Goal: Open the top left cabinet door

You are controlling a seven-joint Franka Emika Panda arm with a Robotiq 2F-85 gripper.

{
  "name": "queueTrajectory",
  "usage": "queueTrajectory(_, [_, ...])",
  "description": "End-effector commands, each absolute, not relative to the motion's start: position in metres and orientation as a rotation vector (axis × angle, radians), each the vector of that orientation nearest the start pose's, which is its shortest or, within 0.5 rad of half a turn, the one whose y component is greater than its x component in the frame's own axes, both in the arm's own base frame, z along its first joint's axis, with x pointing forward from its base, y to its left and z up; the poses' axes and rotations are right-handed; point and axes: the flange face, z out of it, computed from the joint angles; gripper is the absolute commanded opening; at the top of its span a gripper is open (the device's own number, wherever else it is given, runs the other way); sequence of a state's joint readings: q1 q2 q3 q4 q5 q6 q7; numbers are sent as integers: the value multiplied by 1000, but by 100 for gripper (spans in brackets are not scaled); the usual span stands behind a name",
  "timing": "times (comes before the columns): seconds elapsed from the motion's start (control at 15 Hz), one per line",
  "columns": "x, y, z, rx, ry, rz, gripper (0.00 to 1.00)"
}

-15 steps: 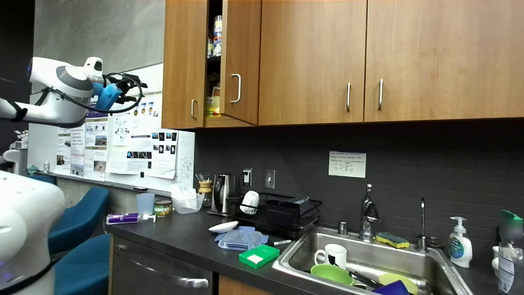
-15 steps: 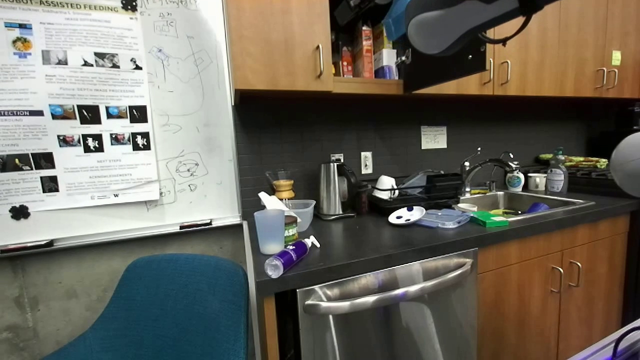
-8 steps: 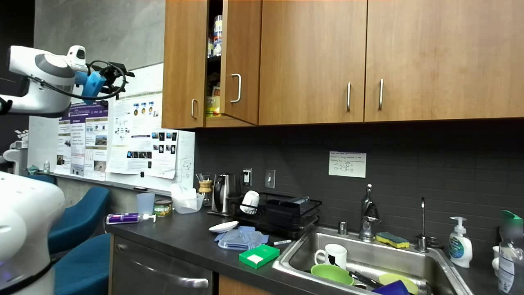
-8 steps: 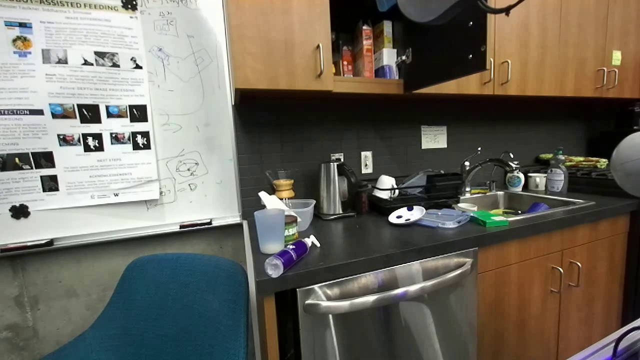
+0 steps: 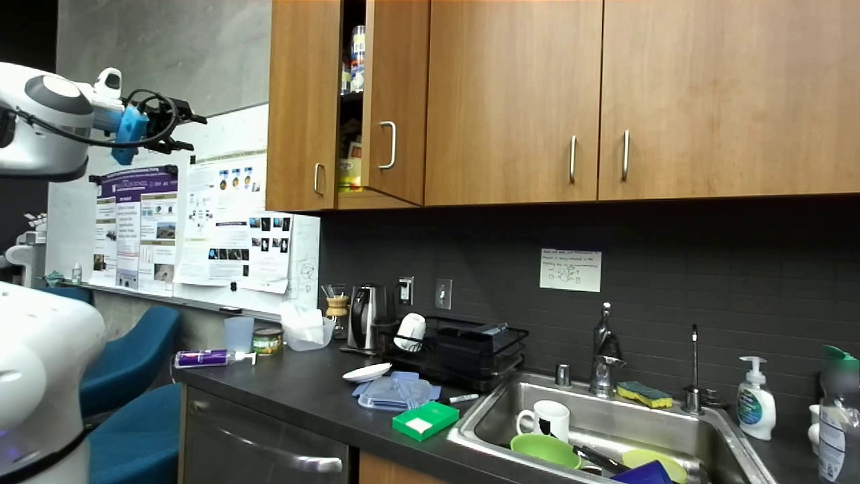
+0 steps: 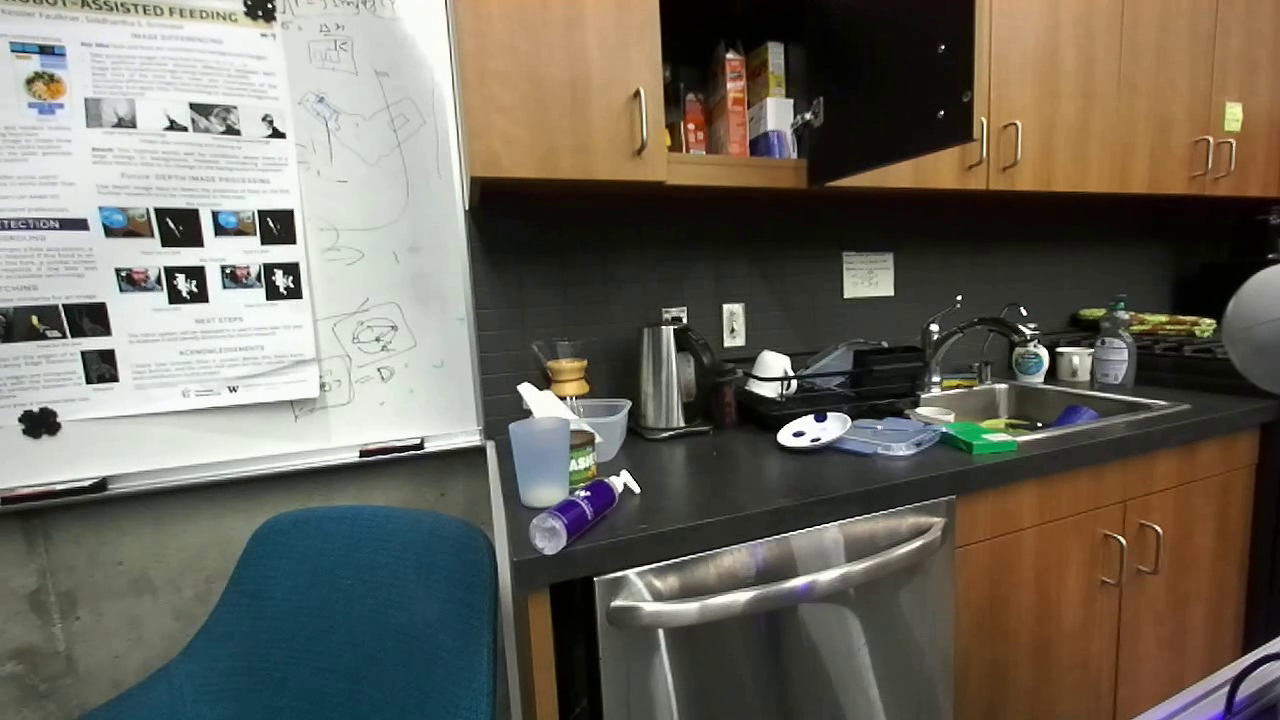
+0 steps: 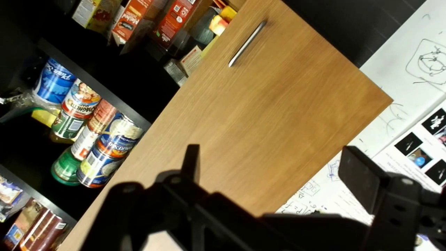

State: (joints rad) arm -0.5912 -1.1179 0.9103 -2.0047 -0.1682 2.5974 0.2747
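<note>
The top left cabinet door is a tall, narrow honey-brown wood panel at the far left of the upper cabinets, in both exterior views (image 5: pixel 302 101) (image 6: pixel 560 90). It is closed, with a silver bar handle near its lower right edge. In the wrist view the door (image 7: pixel 271 115) fills the middle, tilted, with its handle (image 7: pixel 247 43) above the jaws. My gripper (image 5: pixel 199 133) is open and empty, left of the cabinets and apart from the door. Its two fingers also show wide apart in the wrist view (image 7: pixel 270 150).
A neighbouring door (image 5: pixel 396 101) stands open; its dark inner side (image 6: pixel 890 80) shows. Behind it are shelves with boxes and cans (image 7: pixel 80 101). Below are the dark counter (image 6: pixel 690 490), kettle (image 6: pixel 660 380), dish rack (image 5: pixel 470 349) and sink (image 5: pixel 497 403). A whiteboard (image 6: pixel 390 250) is at the left.
My arm and open gripper have moved left and slightly up, away from the cabinets, and no longer cover the open cabinet. The doors have not visibly moved.
</note>
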Motion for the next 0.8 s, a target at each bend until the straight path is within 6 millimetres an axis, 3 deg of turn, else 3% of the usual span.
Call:
queueTrajectory(0.0, [255,402,745,1828,445,1715,100])
queueTrajectory(0.73, [258,401,747,1841,458,1706,100])
